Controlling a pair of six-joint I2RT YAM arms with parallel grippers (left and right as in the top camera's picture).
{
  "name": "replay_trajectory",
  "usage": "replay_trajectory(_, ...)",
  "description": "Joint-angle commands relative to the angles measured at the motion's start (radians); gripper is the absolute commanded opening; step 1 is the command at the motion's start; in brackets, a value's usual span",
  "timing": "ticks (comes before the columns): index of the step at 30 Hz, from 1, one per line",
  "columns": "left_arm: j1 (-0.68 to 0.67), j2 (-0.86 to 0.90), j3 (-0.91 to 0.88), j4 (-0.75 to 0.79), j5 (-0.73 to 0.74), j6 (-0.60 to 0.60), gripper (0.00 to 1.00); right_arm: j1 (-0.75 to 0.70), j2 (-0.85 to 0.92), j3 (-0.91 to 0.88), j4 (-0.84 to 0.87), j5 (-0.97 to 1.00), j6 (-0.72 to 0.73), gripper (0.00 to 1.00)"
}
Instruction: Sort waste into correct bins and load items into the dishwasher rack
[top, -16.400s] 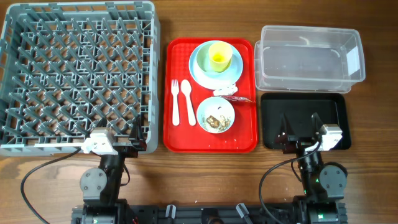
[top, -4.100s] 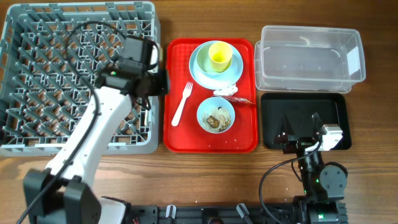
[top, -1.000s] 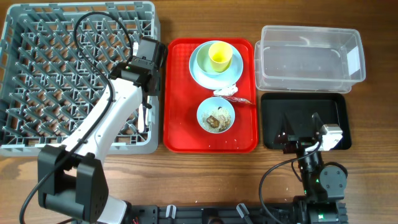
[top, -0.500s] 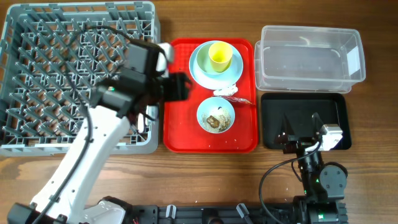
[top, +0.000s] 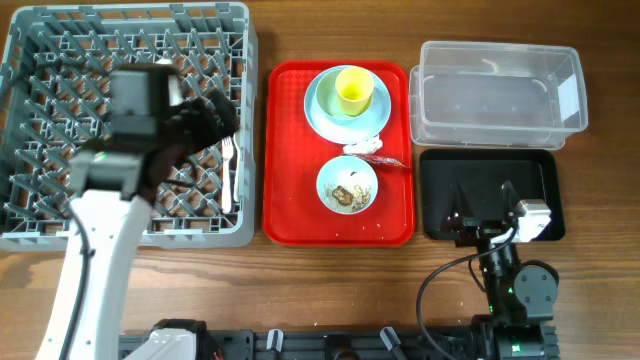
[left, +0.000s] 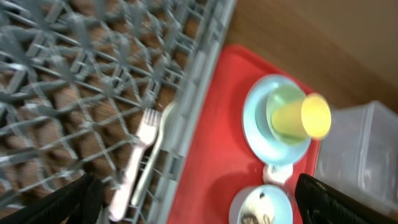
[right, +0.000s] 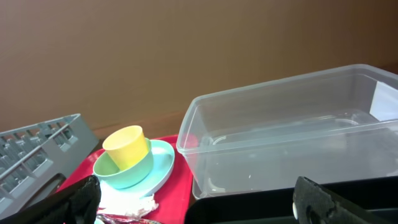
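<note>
Cup, yellow, upright in bowl on plate, red tray: light, stiff, slick plastic, probably best pinched across the rim; left gripper over rack and right gripper both wide open, empty.

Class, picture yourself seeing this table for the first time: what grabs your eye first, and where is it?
The big grey rack fills the left of the table, a white fork lying inside near its tray-side edge. Beside it the bright red tray stands out, with a yellow cup sitting in a pale green bowl at its far end.
</note>
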Motion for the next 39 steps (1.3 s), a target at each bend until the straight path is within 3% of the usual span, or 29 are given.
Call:
replay_trajectory(1, 0.063, -0.008, 0.001, -0.009, 0.013, -0.025, 1.00, 0.002, -0.005, 0.000, 0.004, -0.021, 0.177, 1.00)
replay_trajectory(3, 0.072, -0.005, 0.001, -0.009, 0.013, -0.025, 1.00, 0.002, 0.006, 0.000, 0.021, -0.046, 0.397, 1.00)
replay_trajectory(4, 0.072, -0.004, 0.001, -0.009, 0.013, -0.025, 1.00, 0.002, 0.008, 0.001, 0.031, -0.066, 0.417, 1.00)
replay_trajectory(7, 0.072, -0.004, 0.001, -0.009, 0.013, -0.025, 1.00, 0.002, 0.038, 0.069, -0.041, -0.194, 0.339, 1.00)
replay_trajectory(9, 0.072, -0.004, 0.001, -0.009, 0.013, -0.025, 1.00, 0.002, 0.107, 0.180, -0.155, -0.193, 0.202, 1.00)
replay_trajectory(11, 0.072, -0.004, 0.001, -0.009, 0.013, -0.025, 1.00, 0.002, 0.229, 0.342, -0.309, -0.188, 0.060, 1.00)
replay_trajectory(18, 0.072, -0.004, 0.001, -0.009, 0.013, -0.025, 1.00, 0.002, 1.008, 1.140, -1.009, -0.256, 0.072, 1.00)
replay_trajectory(22, 0.071, -0.004, 0.001, -0.009, 0.013, -0.025, 1.00, 0.002, 1.236, 1.285, -1.103, -0.323, 0.071, 1.00)
replay_trajectory(23, 0.071, -0.004, 0.001, -0.009, 0.013, -0.025, 1.00, 0.002, 1.279, 1.284, -1.098, -0.390, 0.068, 0.92)
replay_trajectory(24, 0.071, -0.004, 0.001, -0.009, 0.013, -0.025, 1.00, 0.004, 1.313, 1.284, -1.094, -0.402, 0.059, 0.75)
replay_trajectory(26, 0.071, -0.004, 0.001, -0.009, 0.013, -0.025, 1.00, 0.023, 1.341, 1.283, -1.083, -0.401, -0.026, 0.56)
replay_trajectory(27, 0.071, -0.004, 0.001, -0.009, 0.013, -0.025, 1.00, 0.042, 1.349, 1.283, -1.086, -0.381, -0.080, 0.50)
replay_trajectory(30, 0.071, -0.004, 0.001, -0.009, 0.013, -0.025, 1.00, 0.131, 1.349, 1.281, -1.127, -0.208, -0.126, 0.51)
replay_trajectory(33, 0.071, -0.004, 0.001, -0.009, 0.013, -0.025, 1.00, 0.223, 1.350, 1.256, -1.088, -0.172, 0.103, 0.53)
replay_trajectory(38, 0.071, -0.004, 0.001, -0.009, 0.013, -0.025, 1.00, 0.341, 1.350, 1.087, -0.887, -0.026, 0.669, 0.41)
replay_trajectory(39, 0.071, -0.004, 0.001, -0.009, 0.013, -0.025, 1.00, 0.383, 1.353, 0.973, -0.748, 0.039, 0.840, 0.41)
